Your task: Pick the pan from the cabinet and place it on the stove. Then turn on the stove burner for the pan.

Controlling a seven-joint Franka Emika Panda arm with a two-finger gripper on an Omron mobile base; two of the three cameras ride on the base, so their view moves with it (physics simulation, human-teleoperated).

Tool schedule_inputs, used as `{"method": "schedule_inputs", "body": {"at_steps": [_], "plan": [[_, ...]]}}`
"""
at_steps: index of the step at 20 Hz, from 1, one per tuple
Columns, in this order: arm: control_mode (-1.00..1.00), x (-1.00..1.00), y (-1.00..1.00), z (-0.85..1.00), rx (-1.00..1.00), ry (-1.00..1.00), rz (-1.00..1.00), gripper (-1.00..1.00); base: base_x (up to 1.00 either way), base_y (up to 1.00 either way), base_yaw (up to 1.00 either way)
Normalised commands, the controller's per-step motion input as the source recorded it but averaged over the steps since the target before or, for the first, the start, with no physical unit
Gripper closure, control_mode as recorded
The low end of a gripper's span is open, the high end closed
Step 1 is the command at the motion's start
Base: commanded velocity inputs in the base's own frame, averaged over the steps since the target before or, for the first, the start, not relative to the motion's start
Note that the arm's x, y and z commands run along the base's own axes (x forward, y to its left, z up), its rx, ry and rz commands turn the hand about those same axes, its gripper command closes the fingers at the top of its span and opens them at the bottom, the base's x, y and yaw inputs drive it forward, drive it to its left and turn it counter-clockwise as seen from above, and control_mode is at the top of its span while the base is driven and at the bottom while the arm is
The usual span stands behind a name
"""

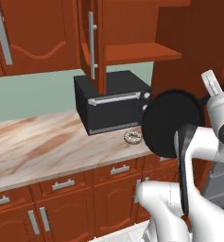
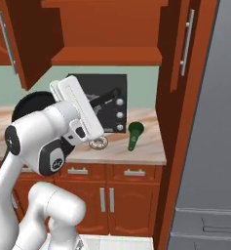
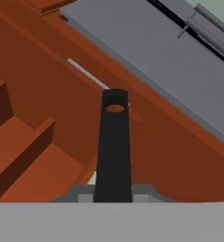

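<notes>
Room: a kitchen corner with a pale green back wall, reddish-brown cupboards above and below, and a tall grey appliance front [image 2: 209, 146] at the far right of the right base view.
Cabinet [image 1: 132, 28]: the wall cupboard above the counter stands open, its door [image 1: 92, 40] swung out edge-on with the long silver bar handle facing the room; the shelf inside is bare wood.
Counter [image 1: 38, 142]: a beige marbled stone top running along the wall, over a row of low drawers [image 1: 64, 184] with short silver handles and doors below them.
Toaster oven [image 1: 111, 101]: a black box on the counter under the open cupboard, against the wall, with round knobs down its right side.
Pan [image 1: 172, 124]: held up in the air in front of the counter's right end, out of the cupboard, tipped so its flat round black face is turned toward the left base camera; it overlaps the toaster oven's right edge in that view.
Pan handle [image 3: 114, 146]: in the hand view it runs straight up from between the fingertips, a hanging hole near its far end.
Gripper [image 3: 113, 193]: clenched on the pan's handle.
Green scoop [image 2: 134, 135]: lying on the counter right of the toaster oven, near the front edge.
Donut [image 1: 132, 137]: a small frosted ring on the counter just in front of the toaster oven.
</notes>
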Motion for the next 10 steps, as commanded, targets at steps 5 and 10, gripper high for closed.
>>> {"method": "schedule_inputs", "body": {"at_steps": [5,10], "plan": [[1.00,0.00,0.00,0.00,0.00,0.00,0.00,1.00,-0.45,0.25,-0.30],[1.00,0.00,0.00,0.00,0.00,0.00,0.00,1.00,-0.51,0.03,-0.36]]}}
